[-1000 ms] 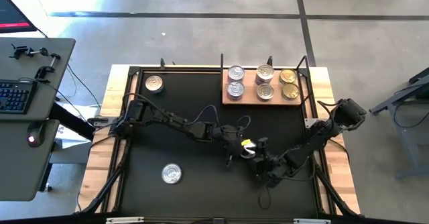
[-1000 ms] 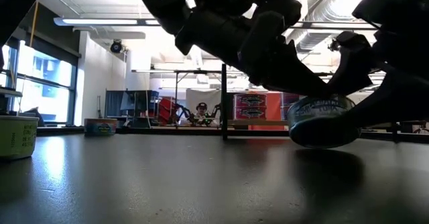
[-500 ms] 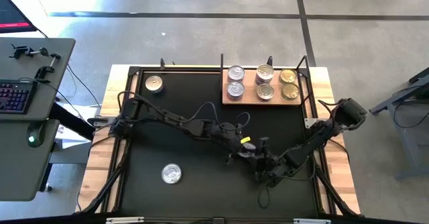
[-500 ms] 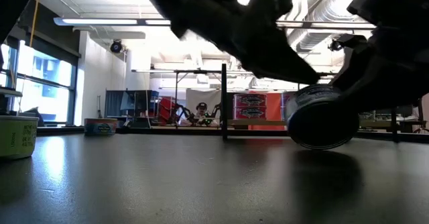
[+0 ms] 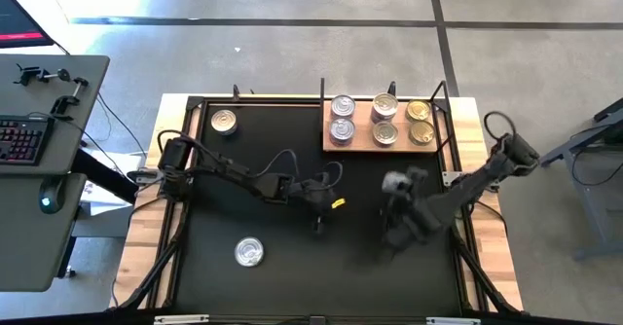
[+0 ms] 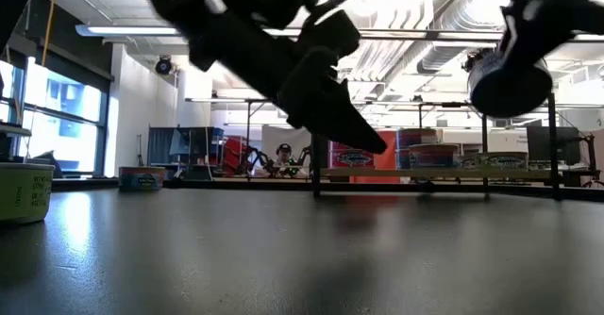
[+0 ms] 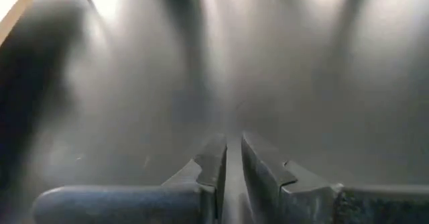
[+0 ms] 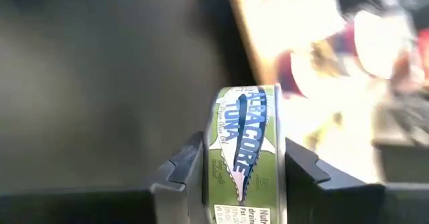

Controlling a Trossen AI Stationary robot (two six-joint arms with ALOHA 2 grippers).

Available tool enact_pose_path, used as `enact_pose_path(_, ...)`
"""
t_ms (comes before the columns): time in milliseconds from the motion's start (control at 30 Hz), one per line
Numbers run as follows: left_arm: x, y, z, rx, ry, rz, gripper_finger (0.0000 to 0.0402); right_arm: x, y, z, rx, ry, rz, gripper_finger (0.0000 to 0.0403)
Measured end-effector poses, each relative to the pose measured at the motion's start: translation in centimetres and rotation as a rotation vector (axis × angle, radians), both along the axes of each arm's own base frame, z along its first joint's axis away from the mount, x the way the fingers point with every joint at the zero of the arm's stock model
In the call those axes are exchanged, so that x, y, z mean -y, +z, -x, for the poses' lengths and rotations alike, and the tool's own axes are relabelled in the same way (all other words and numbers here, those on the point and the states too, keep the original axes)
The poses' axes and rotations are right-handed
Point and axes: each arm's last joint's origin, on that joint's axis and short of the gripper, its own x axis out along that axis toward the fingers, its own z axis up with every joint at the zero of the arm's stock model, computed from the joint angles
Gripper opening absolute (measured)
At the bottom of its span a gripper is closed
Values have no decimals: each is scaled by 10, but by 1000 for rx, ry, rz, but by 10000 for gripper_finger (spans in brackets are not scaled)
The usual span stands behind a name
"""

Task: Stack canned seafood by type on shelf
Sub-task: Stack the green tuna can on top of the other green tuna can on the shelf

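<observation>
On the left part of the black table [image 5: 253, 150] we see from above two single cans, one silver-topped can [image 5: 224, 122] near the far left corner and another silver-topped can [image 5: 249, 253] closer to the front. The low view shows something the high view does not: the side of a can [image 6: 23, 191] with a pale green label standing at the left edge. Toward the middle, the left gripper [image 5: 319, 214] hangs over bare table, and only its wrist view tells us about its fingers [image 7: 216, 167]: they stand almost together with a thin gap and hold nothing. More to the right, the right gripper [image 5: 397, 187] is lifted above the table, just in front of the shelf. From above the held thing is blurred, but the right wrist view shows clearly a tuna can [image 8: 245, 153] with a green and white label, standing on its edge between the two fingers [image 8: 182, 165], which press on its flat faces. In the low view this can [image 6: 510, 81] hangs high above the table. On the far right side the wooden shelf [image 5: 380, 146] carries six cans [image 5: 381, 119] in three pairs, the right pair gold-topped.
</observation>
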Motion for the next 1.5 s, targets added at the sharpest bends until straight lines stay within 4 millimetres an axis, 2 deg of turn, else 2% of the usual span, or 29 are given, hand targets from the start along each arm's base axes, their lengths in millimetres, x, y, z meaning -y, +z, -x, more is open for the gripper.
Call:
enact_pose_path(167, 10, -7, 11, 180, -20, 47, 37, 58, 22, -2, -155, -52, 42, 117)
enact_pose_path(333, 18, -9, 17, 221, -51, 42, 37, 126, 31, -1, -229, -141, 29, 117)
enact_pose_path(467, 24, -9, 18, 222, -88, 3, 37, 174, 32, -2, -187, -265, 10, 117)
enact_pose_path(633, 31, -9, 19, 225, -125, -31, 37, 217, 28, -3, -196, -315, 11, 117)
enact_pose_path(867, 45, -9, 23, 228, -173, -51, 37, 247, 26, 5, -265, -312, 18, 117)
enact_pose_path(1033, 52, -9, 25, 230, -204, -72, 37, 258, 25, 11, -299, -307, 1, 117)
enact_pose_path(1267, 51, -13, 27, 215, -204, -63, 37, 273, 26, 16, -267, -346, 2, 117)
enact_pose_path(1400, 50, -17, 32, 220, -196, -41, 37, 279, 8, 24, -306, -346, -30, 117)
enact_pose_path(1500, 49, -20, 34, 218, -190, -29, 37, 280, -6, 26, -357, -331, 31, 117)
